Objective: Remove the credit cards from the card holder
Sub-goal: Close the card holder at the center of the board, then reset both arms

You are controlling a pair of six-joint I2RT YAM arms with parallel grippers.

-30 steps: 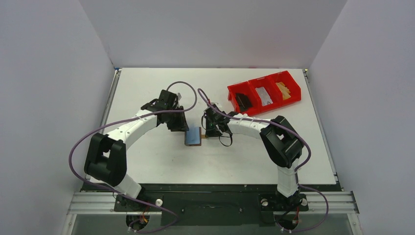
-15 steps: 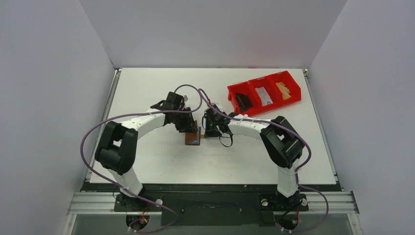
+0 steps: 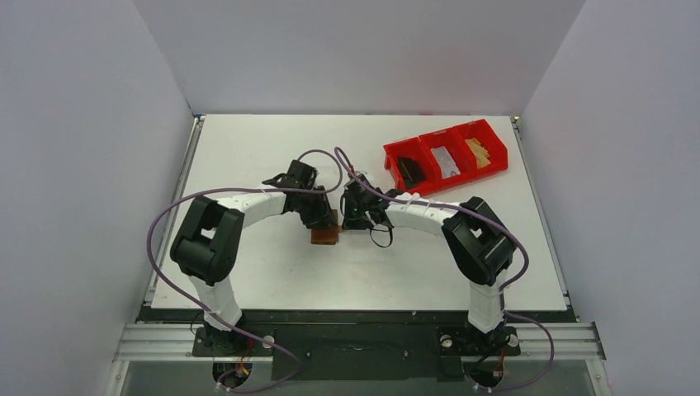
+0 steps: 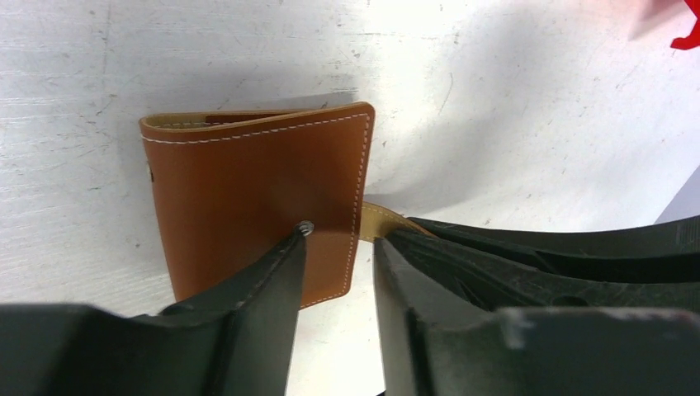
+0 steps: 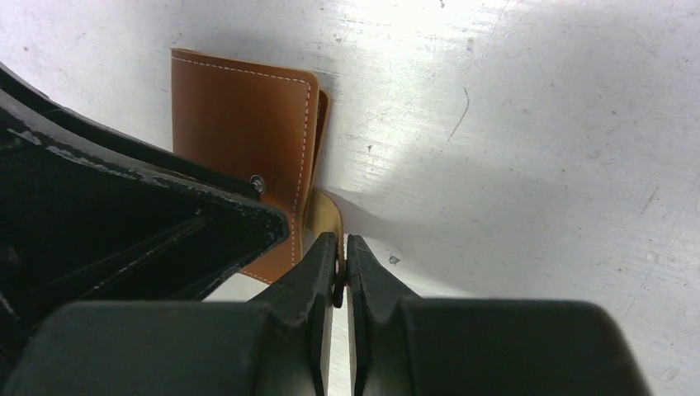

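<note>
The card holder [image 3: 324, 237] lies folded on the white table, its brown leather outside up [image 4: 256, 198] [image 5: 239, 124]. No credit cards show; they are hidden or out of view. My left gripper [image 3: 323, 219] [image 4: 340, 246] is open. One of its fingertips [image 4: 293, 243] rests on the cover by the metal snap stud, the other stands just off the holder's right edge. My right gripper [image 3: 352, 219] [image 5: 341, 247] is shut on the holder's tan closing tab [image 5: 327, 213] [image 4: 385, 217], which sticks out from the fold. The two grippers nearly touch.
A red three-compartment bin [image 3: 446, 157] stands at the back right with small items in each compartment; its corner shows in the left wrist view [image 4: 690, 33]. Grey walls enclose the table on three sides.
The holder lay open with its pale blue inside up; now it is folded with brown outside up. My left gripper moved right onto it and its jaws widened. The right gripper held still.
</note>
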